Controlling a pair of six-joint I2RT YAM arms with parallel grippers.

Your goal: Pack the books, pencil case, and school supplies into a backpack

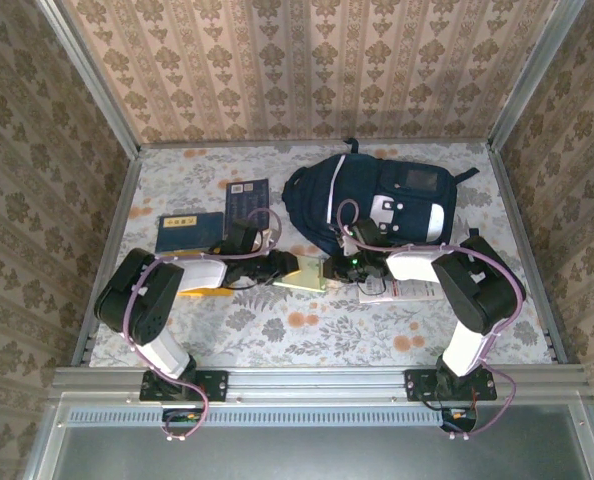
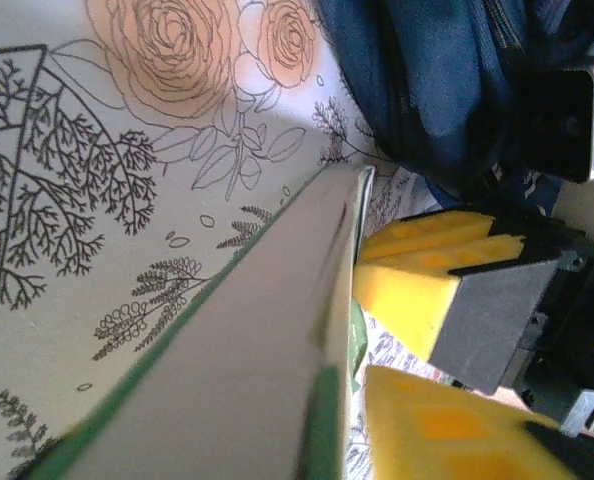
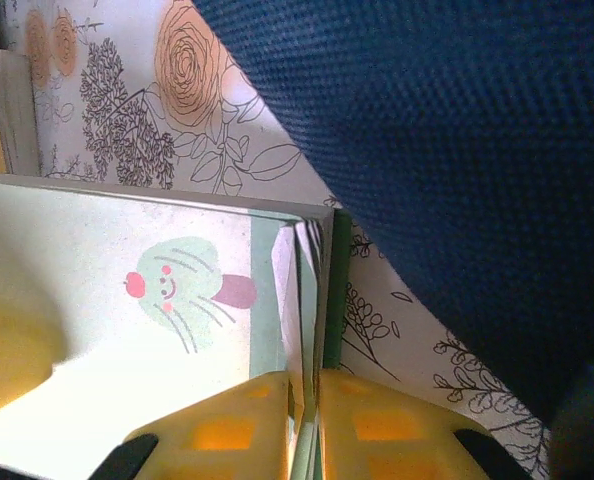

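While right claw [image 3: 305, 400] pinches pad [image 3: 107, 300] edge | backpack [image 3: 457, 150] just beside

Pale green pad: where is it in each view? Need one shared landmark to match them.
Top external: pale green pad mid-frame, just below the backpack.
Left wrist: pad edge-on, lower centre.
Right wrist: pad left half, cartoon side showing.
Shared landmark: navy backpack fabric.

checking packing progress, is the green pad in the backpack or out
Out: the pale green pad is beside the backpack, not inside it, and the right pincer pinches its edge.
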